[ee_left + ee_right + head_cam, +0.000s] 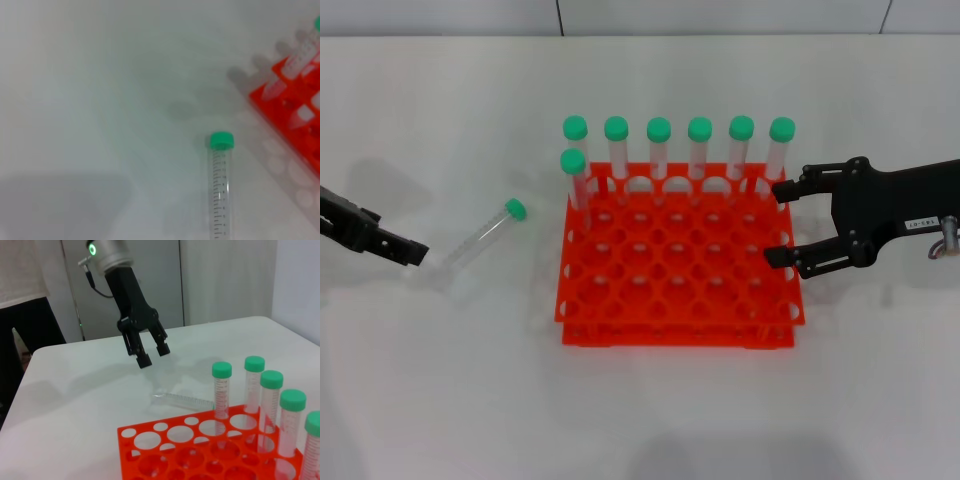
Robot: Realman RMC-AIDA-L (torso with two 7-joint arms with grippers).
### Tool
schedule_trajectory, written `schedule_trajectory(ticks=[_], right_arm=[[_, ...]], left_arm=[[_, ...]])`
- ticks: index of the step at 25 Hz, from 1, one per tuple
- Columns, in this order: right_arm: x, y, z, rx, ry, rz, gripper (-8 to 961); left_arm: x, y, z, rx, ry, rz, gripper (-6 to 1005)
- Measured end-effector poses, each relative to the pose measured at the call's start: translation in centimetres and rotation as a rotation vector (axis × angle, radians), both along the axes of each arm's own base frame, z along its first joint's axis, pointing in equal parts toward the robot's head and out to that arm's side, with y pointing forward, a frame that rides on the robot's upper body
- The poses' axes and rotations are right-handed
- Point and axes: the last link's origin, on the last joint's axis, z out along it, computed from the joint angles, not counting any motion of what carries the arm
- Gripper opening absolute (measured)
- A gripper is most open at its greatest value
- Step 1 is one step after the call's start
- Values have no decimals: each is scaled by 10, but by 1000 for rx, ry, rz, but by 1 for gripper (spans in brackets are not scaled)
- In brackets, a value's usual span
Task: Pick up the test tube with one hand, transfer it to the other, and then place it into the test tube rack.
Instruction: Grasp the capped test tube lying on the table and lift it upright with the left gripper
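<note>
The test tube (480, 240), clear with a green cap, lies on the white table left of the orange test tube rack (670, 335). It also shows in the left wrist view (219, 190) and the right wrist view (182, 401). My left gripper (402, 236) is open and empty, just left of the tube's bottom end. In the right wrist view it (153, 355) hangs above the table behind the tube. My right gripper (775, 224), with a white label, is open and empty at the rack's right edge.
Several green-capped tubes (658, 150) stand in the rack's back row, and one (576, 178) stands in the second row at the left. They also show in the right wrist view (270, 400). The rack's corner shows in the left wrist view (287, 107).
</note>
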Motion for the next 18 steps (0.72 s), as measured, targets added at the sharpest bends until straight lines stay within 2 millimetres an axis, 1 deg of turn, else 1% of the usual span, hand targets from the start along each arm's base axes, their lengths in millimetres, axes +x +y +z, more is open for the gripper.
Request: schedule_trajectory(ticks=[11, 18], right_arm=[[4, -3, -2, 5, 2, -13, 843], [3, -3, -5, 3, 3, -7, 843]], left_arm=[[0, 19, -37, -52, 56, -13, 888], [0, 22, -55, -94, 83, -7, 887]])
